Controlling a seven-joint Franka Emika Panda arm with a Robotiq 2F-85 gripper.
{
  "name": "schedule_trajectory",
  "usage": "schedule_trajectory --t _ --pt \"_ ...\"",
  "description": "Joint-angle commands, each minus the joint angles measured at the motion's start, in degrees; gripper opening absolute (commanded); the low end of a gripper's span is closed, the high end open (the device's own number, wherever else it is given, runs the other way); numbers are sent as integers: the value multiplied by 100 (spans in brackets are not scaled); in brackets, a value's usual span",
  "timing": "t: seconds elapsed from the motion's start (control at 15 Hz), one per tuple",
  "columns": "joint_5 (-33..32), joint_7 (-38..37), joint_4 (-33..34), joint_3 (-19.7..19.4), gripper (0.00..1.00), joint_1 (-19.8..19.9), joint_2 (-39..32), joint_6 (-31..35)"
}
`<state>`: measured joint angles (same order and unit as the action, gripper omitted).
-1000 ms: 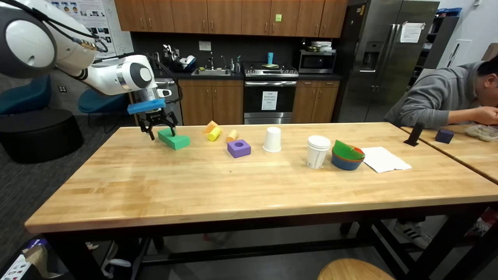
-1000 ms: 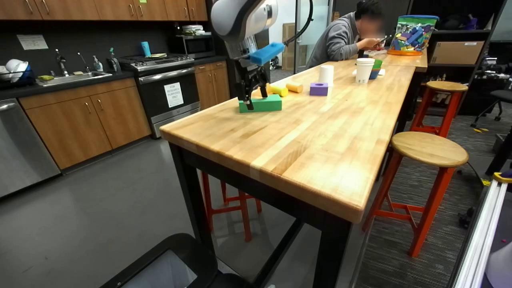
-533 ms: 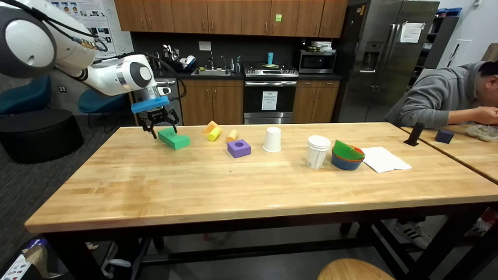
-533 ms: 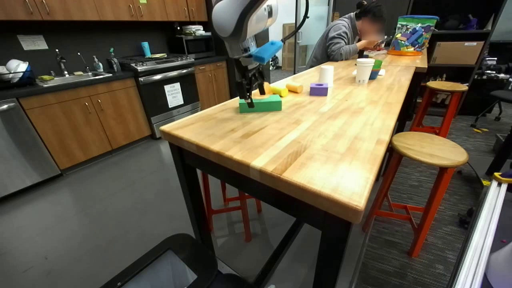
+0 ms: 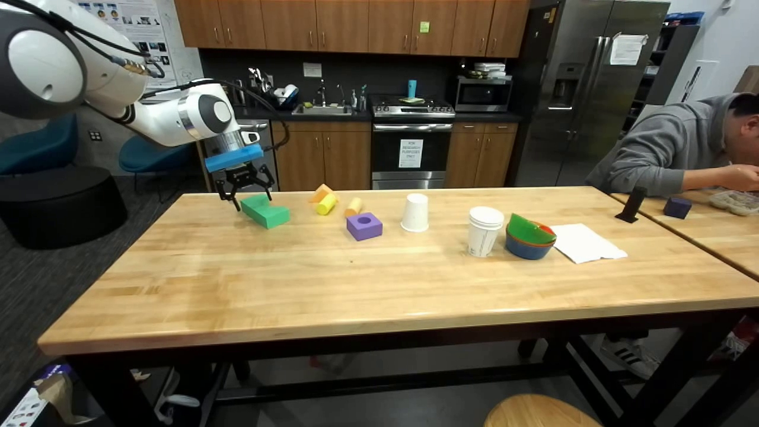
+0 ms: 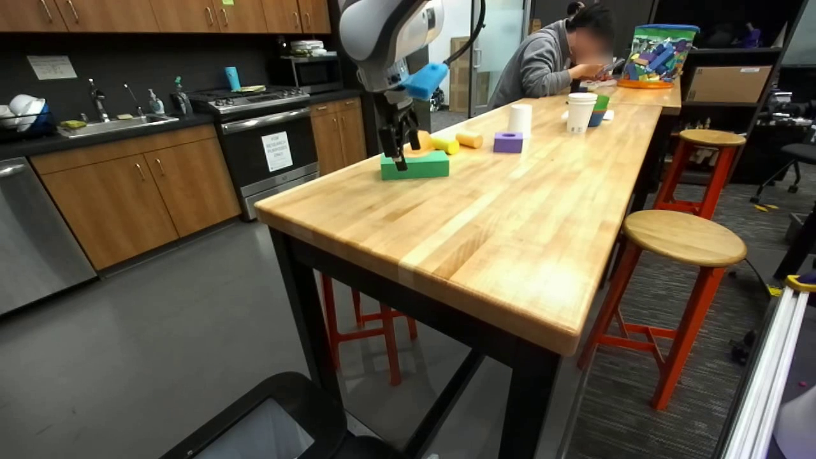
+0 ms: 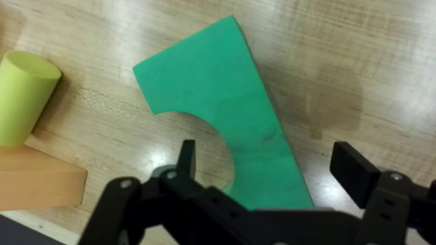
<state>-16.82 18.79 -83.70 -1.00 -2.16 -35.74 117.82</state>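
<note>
In an exterior view, the butcher-block worktop (image 5: 356, 290) bears a green arch block (image 5: 264, 213) centre-left. A holed purple block (image 5: 364, 227) sits mid-frame.

Tabletop (image 6: 484, 255): bright; white glare toward four o'clock in an exterior view
Green block (image 7: 245, 115): soft shadow at two o'clock, wrist view
Person's face (image 6: 591, 44): blurred

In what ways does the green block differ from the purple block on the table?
Shape: the green block is long, with a curved cut-out in one side; the purple block is squarish, with a round hole in its top.
Place: the green block is under the open gripper; the purple block lies away from it.
Shared: both rest on the wooden table.
</note>
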Motion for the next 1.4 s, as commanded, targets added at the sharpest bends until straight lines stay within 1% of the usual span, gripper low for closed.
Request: schedule_trajectory --t 0.0,0.67,1.33 --pt "-110 209 -74 65 100 54 40 107" --pt "-77 424 -56 71 100 101 -62 225" --pt "14 359 -88 86 100 172 -184 240"
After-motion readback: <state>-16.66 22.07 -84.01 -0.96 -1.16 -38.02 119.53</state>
